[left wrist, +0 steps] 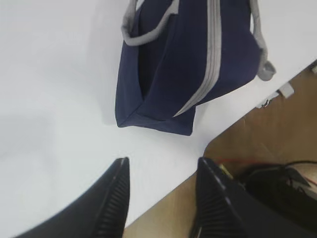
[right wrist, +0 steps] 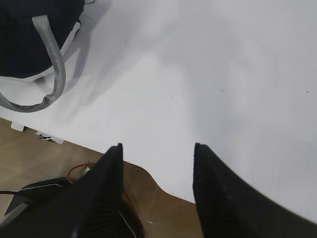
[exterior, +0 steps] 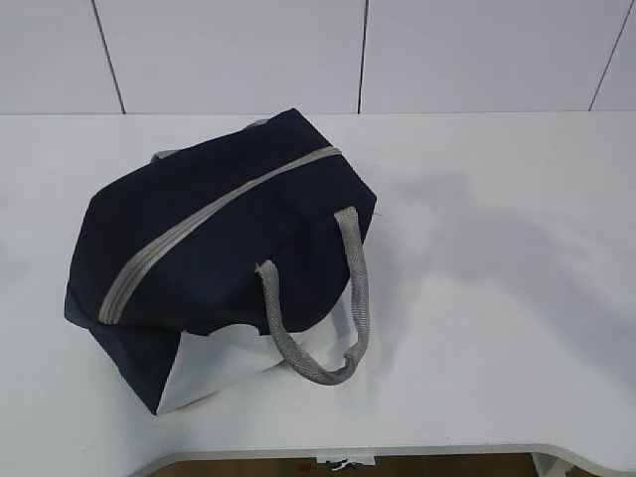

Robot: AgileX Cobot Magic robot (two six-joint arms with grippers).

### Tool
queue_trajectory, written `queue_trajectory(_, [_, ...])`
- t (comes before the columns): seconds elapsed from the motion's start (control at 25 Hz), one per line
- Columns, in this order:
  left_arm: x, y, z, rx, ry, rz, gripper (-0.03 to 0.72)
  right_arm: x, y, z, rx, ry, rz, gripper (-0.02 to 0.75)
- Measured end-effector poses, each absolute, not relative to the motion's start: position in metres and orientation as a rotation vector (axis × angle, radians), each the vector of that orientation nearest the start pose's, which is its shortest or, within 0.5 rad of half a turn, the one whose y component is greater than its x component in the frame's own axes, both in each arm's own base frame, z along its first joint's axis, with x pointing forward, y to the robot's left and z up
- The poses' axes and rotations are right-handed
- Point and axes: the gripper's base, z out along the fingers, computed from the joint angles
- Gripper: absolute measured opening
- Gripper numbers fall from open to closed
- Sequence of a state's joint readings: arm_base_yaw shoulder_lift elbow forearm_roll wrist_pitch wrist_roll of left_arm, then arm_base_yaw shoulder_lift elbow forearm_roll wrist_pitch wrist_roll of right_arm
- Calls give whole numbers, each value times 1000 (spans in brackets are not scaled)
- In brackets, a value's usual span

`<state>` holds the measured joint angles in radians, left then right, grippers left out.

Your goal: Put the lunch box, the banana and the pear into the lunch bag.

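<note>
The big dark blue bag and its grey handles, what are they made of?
The large dark navy lunch bag looks like soft, matte woven fabric: it sags and creases. Its grey looped handles look like woven webbing, with a coarse mesh texture plain in the right wrist view. The white side panel seems a smoother cloth or coated fabric; I cannot tell which.

The lunch bag (exterior: 214, 253) sits on the table (exterior: 497, 298), left of the middle. Its handle (exterior: 343, 298) hangs down the near side, toward the table's front edge.
</note>
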<state>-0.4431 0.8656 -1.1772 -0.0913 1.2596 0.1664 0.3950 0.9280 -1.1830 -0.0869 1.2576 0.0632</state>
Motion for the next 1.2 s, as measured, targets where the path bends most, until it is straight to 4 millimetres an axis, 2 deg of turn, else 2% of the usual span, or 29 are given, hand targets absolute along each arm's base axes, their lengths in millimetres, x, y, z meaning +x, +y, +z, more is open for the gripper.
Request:
queue_trajectory(0.04, [109, -61, 411, 737, 2323, -243, 330, 128, 45, 406, -403, 2426, 87, 367])
queue_trajectory(0.12, [85, -49, 420, 716, 2239, -252, 330, 109, 37, 408, -393, 2381, 99, 367])
queue_trajectory(0.28, [54, -36, 414, 703, 2174, -281, 328, 71, 22, 411, -370, 2280, 133, 367])
queue_trajectory(0.36, [37, -28, 418, 688, 2114, -286, 328, 56, 15, 408, -362, 2243, 139, 365])
queue_trajectory(0.4, [29, -24, 407, 688, 2113, -289, 328, 48, 12, 406, -358, 2225, 144, 365])
queue_trajectory(0.44, [29, -24, 407, 688, 2113, -289, 328, 43, 10, 403, -355, 2214, 142, 365])
queue_trajectory(0.48, [16, -18, 394, 685, 2098, -290, 328, 36, 7, 398, -357, 2202, 139, 365])
queue_trajectory(0.56, [3, -12, 391, 674, 2054, -294, 328, 27, 3, 387, -365, 2191, 134, 365])
queue_trajectory(0.6, [10, -14, 377, 685, 2110, -277, 321, 24, 1, 380, -369, 2195, 132, 365])
queue_trajectory(0.68, [-7, -5, 366, 669, 2060, -262, 316, 16, -2, 366, -372, 2200, 129, 365])
queue_trajectory(0.72, [-8, -3, 355, 670, 2072, -247, 295, 13, -3, 359, -372, 2201, 129, 365])
queue_trajectory(0.76, [-8, -3, 355, 670, 2072, -247, 295, 12, -4, 355, -373, 2203, 129, 365])
queue_trajectory(0.88, [-17, 3, 337, 657, 2044, -229, 272, 6, -6, 333, -373, 2180, 132, 365])
queue_trajectory(1.08, [-23, 6, 319, 647, 2018, -226, 260, 8, -5, 307, -370, 2117, 145, 363])
queue_trajectory(1.12, [-19, 4, 304, 655, 2051, -218, 255, 8, -5, 302, -370, 2111, 146, 363])
queue_trajectory(1.2, [-19, 4, 304, 655, 2051, -218, 255, 9, -4, 290, -374, 2118, 144, 363])
